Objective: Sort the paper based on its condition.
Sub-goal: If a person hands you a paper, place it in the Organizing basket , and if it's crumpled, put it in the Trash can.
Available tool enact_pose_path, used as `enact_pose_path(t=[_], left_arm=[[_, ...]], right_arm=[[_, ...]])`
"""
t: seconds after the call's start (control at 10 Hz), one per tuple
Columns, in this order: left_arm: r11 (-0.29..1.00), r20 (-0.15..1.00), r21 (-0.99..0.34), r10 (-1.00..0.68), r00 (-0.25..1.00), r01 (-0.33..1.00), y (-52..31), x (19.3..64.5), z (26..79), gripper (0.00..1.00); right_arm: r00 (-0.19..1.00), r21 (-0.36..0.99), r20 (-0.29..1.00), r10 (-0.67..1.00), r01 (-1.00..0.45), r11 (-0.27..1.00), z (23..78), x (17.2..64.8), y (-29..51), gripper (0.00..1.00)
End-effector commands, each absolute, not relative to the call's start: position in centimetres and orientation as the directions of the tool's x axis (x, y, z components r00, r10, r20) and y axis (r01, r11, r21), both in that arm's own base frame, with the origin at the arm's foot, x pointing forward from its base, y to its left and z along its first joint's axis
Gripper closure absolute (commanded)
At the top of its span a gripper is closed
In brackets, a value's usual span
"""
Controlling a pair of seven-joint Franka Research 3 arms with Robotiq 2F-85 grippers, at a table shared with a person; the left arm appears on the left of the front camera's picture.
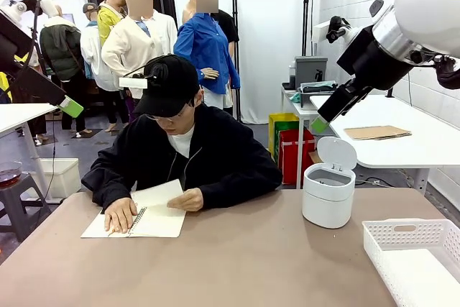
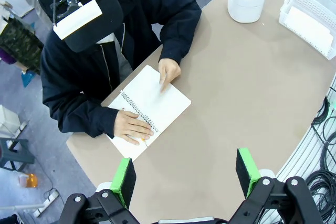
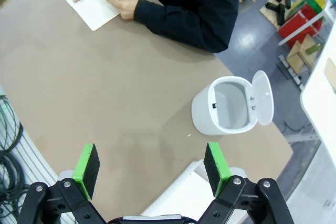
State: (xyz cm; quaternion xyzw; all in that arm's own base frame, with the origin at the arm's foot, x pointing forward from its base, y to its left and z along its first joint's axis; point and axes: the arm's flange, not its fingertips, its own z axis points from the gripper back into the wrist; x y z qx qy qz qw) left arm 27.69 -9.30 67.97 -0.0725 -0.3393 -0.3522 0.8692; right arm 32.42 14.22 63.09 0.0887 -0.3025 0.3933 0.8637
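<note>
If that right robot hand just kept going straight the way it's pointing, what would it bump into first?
Probably the bare table: the open right hand aims at it, between the bin and the basket. Depth is unclear.

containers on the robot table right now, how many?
2. The white bin, lid flipped open, stands on the table's right part toward the person's side. The white basket sits at the near right corner. Nothing seems to hide a third.

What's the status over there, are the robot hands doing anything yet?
Left gripper open, empty, high over table. Right gripper open, empty. Person's hands on spiral notebook, lifting a page. Bin lid open.
</note>
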Motion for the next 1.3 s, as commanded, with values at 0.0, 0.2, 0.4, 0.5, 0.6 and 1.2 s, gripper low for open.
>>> enact_pose_path(t=[0.0,0.2,0.4,0.5,0.6,1.2], left_arm=[[0.741,0.640,0.115,-0.564,0.521,0.662,-9.30,27.69,67.97,0.00],[0.741,0.640,0.115,-0.564,0.521,0.662,-9.30,27.69,67.97,0.00],[0.741,0.640,0.115,-0.564,0.521,0.662,-9.30,27.69,67.97,0.00],[0.741,0.640,0.115,-0.564,0.521,0.662,-9.30,27.69,67.97,0.00],[0.741,0.640,0.115,-0.564,0.521,0.662,-9.30,27.69,67.97,0.00],[0.741,0.640,0.115,-0.564,0.521,0.662,-9.30,27.69,67.97,0.00]], right_arm=[[0.521,-0.083,0.584,0.623,-0.725,0.684,63.02,32.30,14.34,0.00],[0.521,-0.083,0.584,0.623,-0.725,0.684,63.02,32.30,14.34,0.00],[0.521,-0.083,0.584,0.623,-0.725,0.684,63.02,32.30,14.34,0.00],[0.521,-0.083,0.584,0.623,-0.725,0.684,63.02,32.30,14.34,0.00],[0.521,-0.083,0.584,0.623,-0.725,0.684,63.02,32.30,14.34,0.00],[0.521,-0.083,0.584,0.623,-0.725,0.684,63.02,32.30,14.34,0.00]])
